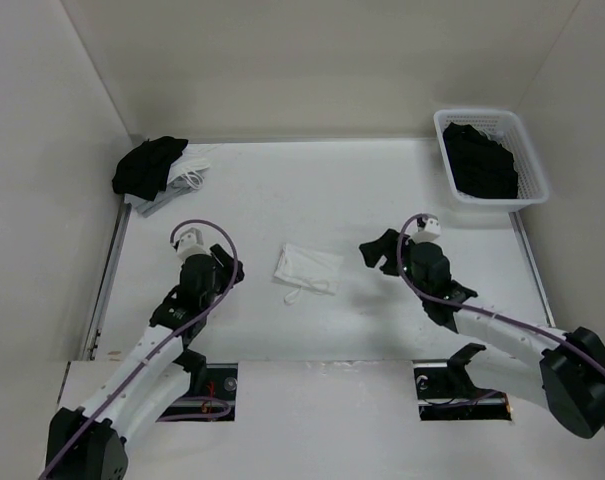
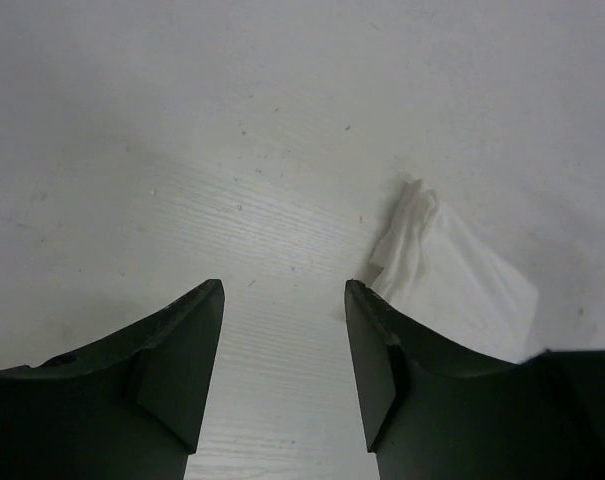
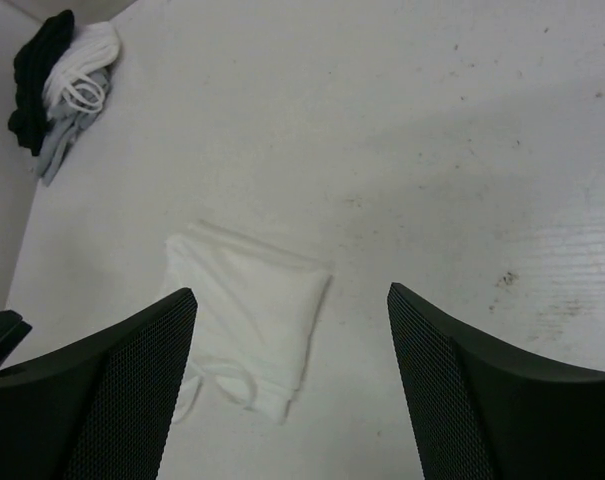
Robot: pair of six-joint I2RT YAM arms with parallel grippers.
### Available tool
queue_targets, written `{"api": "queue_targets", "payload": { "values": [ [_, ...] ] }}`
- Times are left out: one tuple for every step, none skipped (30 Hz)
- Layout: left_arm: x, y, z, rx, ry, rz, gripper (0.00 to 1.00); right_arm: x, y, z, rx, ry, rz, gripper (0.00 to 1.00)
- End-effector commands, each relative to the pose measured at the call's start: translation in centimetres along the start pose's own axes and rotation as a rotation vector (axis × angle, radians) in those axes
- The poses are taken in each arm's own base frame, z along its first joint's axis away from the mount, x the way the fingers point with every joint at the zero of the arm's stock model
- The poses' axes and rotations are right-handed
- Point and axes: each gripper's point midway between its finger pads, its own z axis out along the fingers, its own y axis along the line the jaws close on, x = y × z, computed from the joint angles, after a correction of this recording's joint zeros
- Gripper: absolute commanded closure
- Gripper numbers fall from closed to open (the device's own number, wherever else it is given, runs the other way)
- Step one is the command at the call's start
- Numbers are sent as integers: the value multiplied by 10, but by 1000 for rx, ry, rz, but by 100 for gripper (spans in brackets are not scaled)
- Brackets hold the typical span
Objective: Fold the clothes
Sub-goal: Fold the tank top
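The white camisole (image 1: 308,268) lay at the middle of the table (image 1: 282,190), already gathered into a small, flat, roughly rectangular packet with its thin straps (image 3: 217,385) curling out from the edge nearest the arms. It looked very light and limp: thin cloth that would sag, slide on the smooth tabletop and drop open if lifted by one layer. The straps seemed poor handles, likely to pull the packet apart. A pinch across all layers at a corner or along a folded edge, one gripper on each side, would probably keep the folds together.

The left gripper (image 1: 224,268) hovered over the table just left of its middle, jaws apart and empty, the packet's edge showing past its right finger in the wrist view. The right gripper (image 1: 377,252) hung just right of the middle, jaws spread wide with nothing between them, the camisole below and ahead.

A black and pale bundle (image 1: 152,168) sat at the table's far left corner; a white basket (image 1: 479,111) of black garments (image 1: 480,160) at its far right.
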Motion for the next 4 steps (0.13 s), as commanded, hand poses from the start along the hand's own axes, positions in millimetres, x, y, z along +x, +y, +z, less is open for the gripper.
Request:
{"api": "queue_targets", "payload": {
  "values": [
    [-10, -6, -1, -9, -16, 20, 51, -19, 6, 0, -37, -87, 23, 18],
    [-10, -7, 0, -9, -14, 20, 51, -19, 6, 0, -41, -86, 26, 18],
    [-10, -8, 1, -9, -12, 19, 50, -20, 7, 1, -46, -87, 26, 18],
    [-11, -9, 1, -10, -11, 20, 48, -20, 7, 0, -50, -86, 29, 18]
  ]
}}
